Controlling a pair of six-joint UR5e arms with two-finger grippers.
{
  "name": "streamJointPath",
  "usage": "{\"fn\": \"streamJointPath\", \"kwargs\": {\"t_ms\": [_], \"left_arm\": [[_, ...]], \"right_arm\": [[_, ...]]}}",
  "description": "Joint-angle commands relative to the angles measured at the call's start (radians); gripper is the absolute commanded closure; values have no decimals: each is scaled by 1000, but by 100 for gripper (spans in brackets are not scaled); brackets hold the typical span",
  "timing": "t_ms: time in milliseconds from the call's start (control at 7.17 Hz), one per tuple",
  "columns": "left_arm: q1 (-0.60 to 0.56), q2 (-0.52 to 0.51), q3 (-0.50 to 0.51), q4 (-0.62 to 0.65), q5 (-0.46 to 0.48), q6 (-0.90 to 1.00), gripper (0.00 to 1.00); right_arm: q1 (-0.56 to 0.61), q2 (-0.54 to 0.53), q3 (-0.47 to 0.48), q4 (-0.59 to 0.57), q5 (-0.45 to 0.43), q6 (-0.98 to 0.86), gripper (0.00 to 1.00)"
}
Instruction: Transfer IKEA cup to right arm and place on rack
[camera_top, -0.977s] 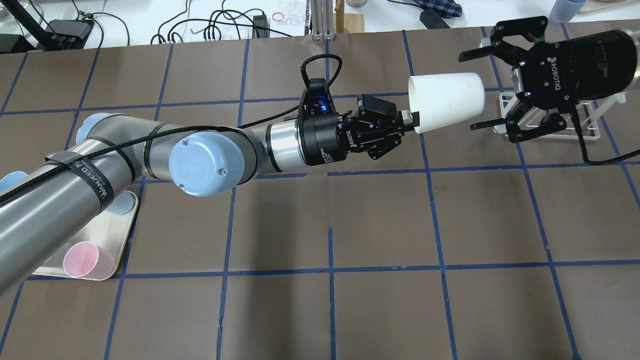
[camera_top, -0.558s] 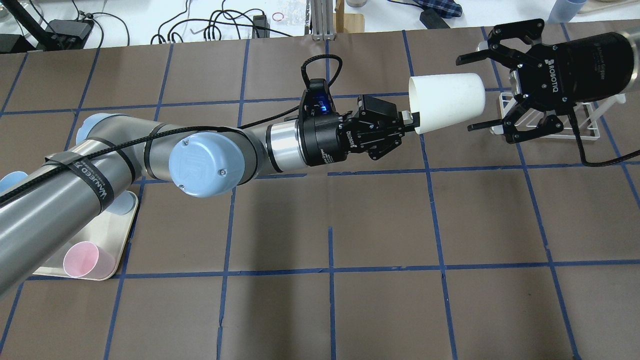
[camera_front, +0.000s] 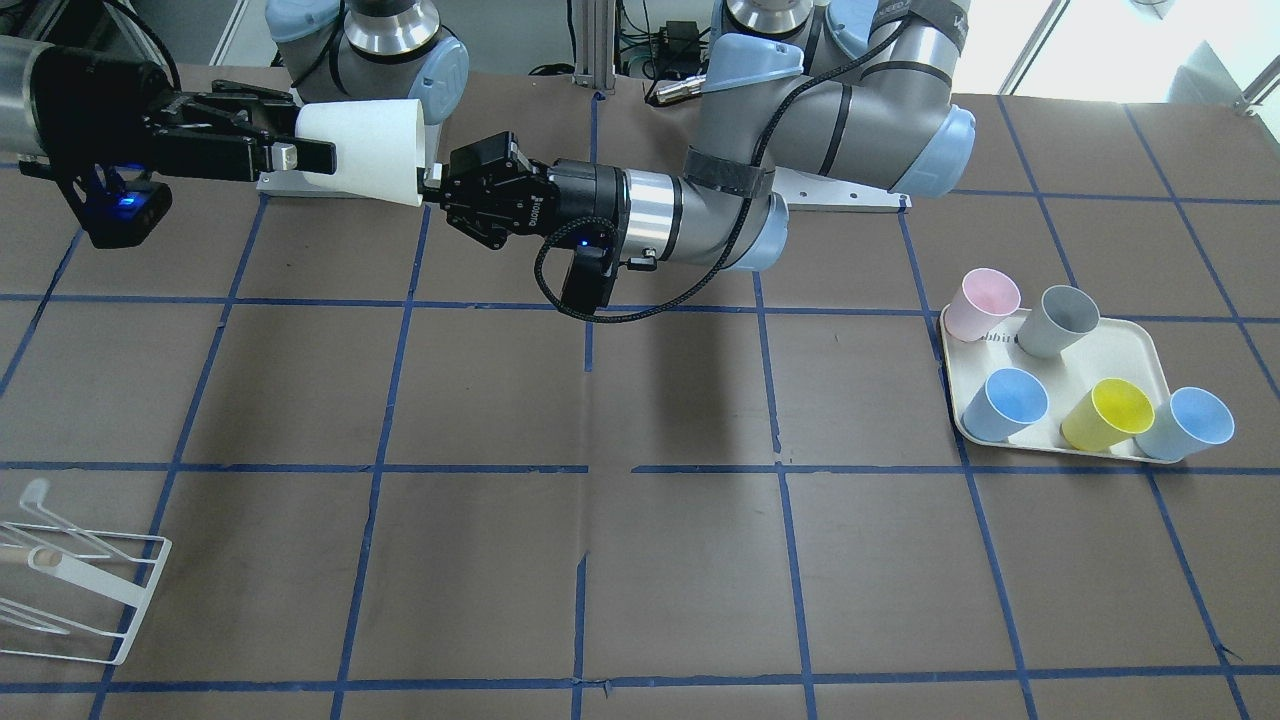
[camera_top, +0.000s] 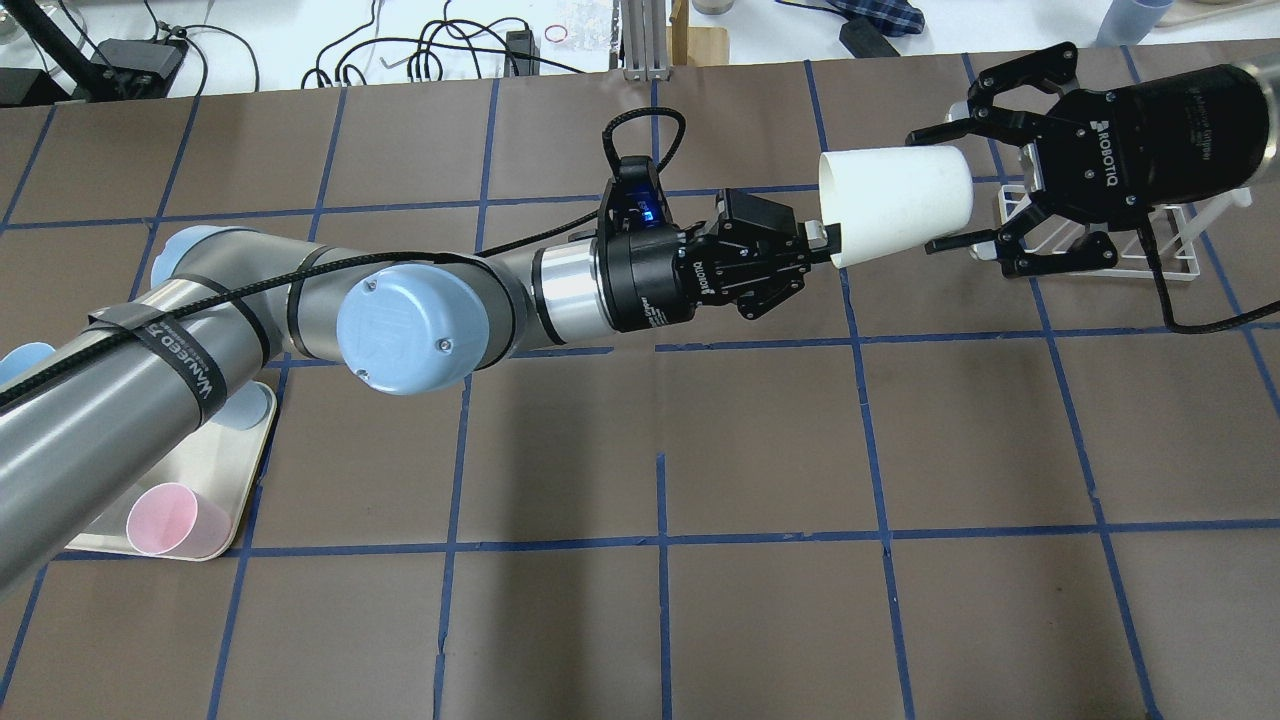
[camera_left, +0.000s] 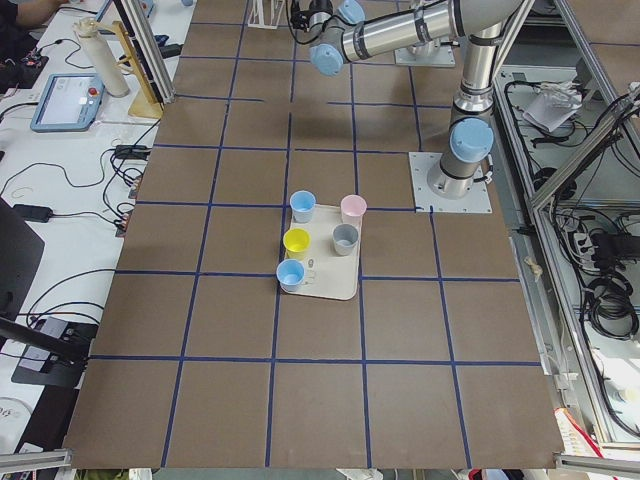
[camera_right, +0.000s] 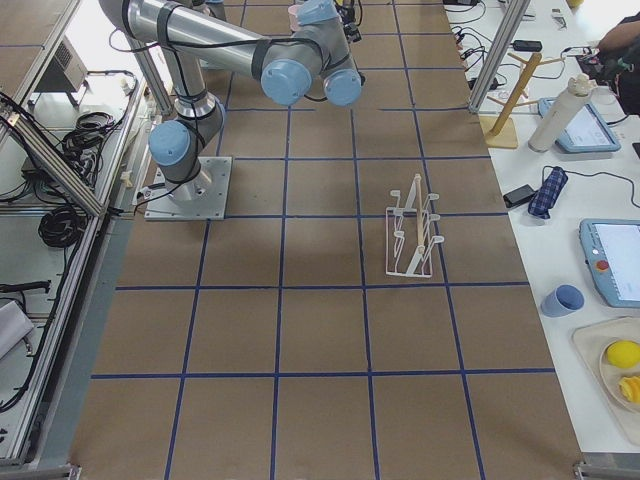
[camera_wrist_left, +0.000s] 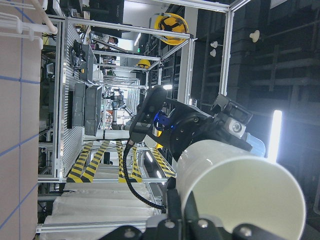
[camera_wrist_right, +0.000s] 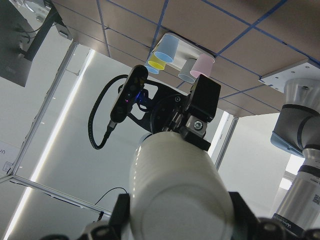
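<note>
The IKEA cup (camera_top: 893, 205) lay sideways in the air, its rim pinched tight by the left claw (camera_top: 815, 240) and its long side pointing straight at the right claw (camera_top: 925, 190), its small closed end between those wide-open fingers (camera_top: 955, 242) — not yet squeezed.

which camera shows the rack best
Exterior right: the rack stands whole and unobstructed there. In the overhead view the right pincer covers much of it. The front-facing view crops it at the frame edge, and the left wrist view catches only some prongs in a corner.
</note>
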Motion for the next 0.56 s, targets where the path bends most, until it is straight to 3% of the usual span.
{"fn": "streamJointPath", "kwargs": {"t_ms": [0, 140, 419], "left_arm": [[2, -2, 1, -1, 1, -6, 16], [2, -1, 1, -1, 1, -6, 0], [61, 13, 4, 3, 18, -73, 0]], "right_arm": [[-3, 3, -5, -2, -3, -1, 53], [-4, 4, -7, -10, -3, 0, 56], [-14, 4, -27, -100, -45, 26, 56]]}}
